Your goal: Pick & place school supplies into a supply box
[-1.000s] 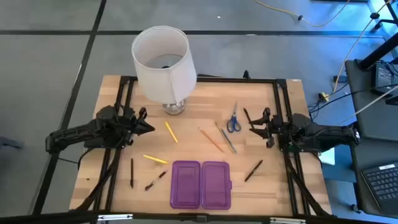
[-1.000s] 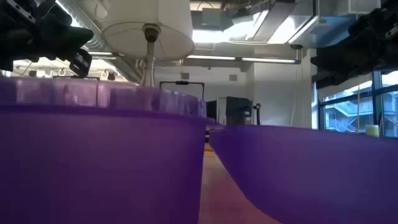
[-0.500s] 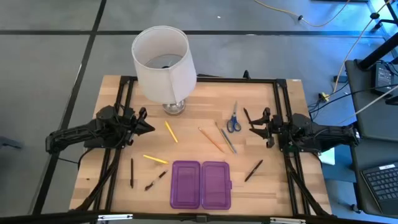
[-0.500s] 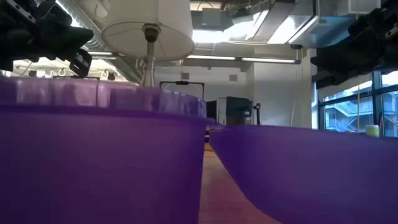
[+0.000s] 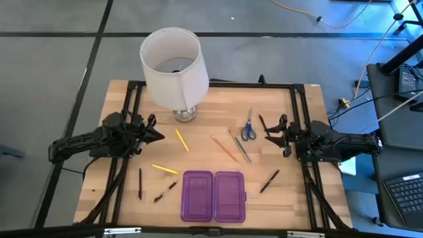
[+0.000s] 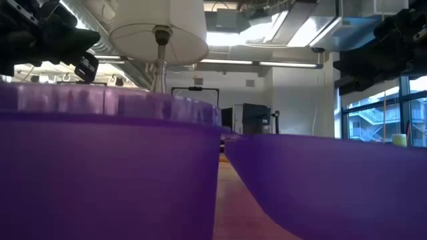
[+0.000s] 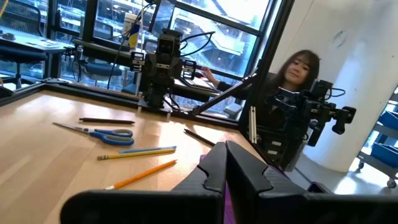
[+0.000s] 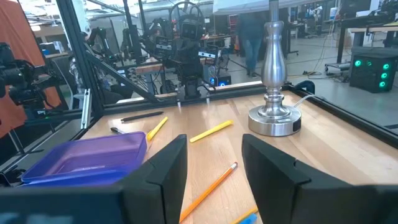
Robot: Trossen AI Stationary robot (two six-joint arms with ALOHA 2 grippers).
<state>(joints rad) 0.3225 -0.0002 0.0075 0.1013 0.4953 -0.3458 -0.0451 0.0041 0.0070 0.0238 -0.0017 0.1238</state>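
Observation:
The purple supply box [image 5: 213,196] lies open near the table's near edge, and its walls fill the low view [image 6: 107,173]. Around it on the wood lie two yellow pencils [image 5: 182,140] [image 5: 164,169], an orange pencil [image 5: 225,149], a third yellow pencil [image 5: 240,147] beside a blue one, blue-handled scissors [image 5: 248,129] and several dark pens [image 5: 140,184] [image 5: 269,180]. My left gripper [image 5: 160,136] [image 7: 227,163] hovers shut at the left, beside the upper yellow pencil. My right gripper [image 5: 268,135] [image 8: 214,165] hovers open at the right, near the scissors. Neither touches anything.
A white-shaded lamp [image 5: 172,66] on a metal base [image 8: 273,118] stands at the table's far left-centre. Black frame rails [image 5: 301,125] run along both sides of the table. A person shows beyond the table in the left wrist view [image 7: 298,68].

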